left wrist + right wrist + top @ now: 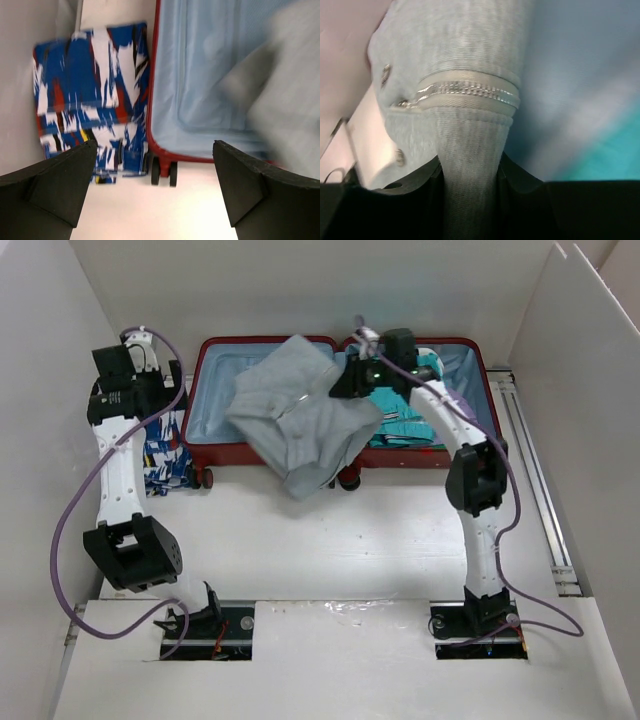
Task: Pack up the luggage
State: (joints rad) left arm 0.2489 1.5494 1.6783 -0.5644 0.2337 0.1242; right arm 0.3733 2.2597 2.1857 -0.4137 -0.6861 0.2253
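The luggage (pixel 240 452) lies open at the back of the table, its pale blue lining (pixel 200 75) facing up. A grey zip garment (pixel 295 420) is draped over the left half and the centre hinge, and one end hangs over the front wall. My right gripper (pixel 352 375) is above the hinge, shut on a fold of that grey garment (pixel 465 50), which fills the gap between the jaws (pixel 470 175). My left gripper (pixel 135 405) is open and empty (pixel 155 190). It hangs over the table left of the case, near a blue, white and red patterned cloth (pixel 95 90).
A teal garment (pixel 410 425) lies in the right half of the case. The patterned cloth (pixel 165 455) lies on the table against the case's left side, by its black wheels (pixel 164 171). White walls close in both sides, and a metal rail (pixel 535 480) runs along the right.
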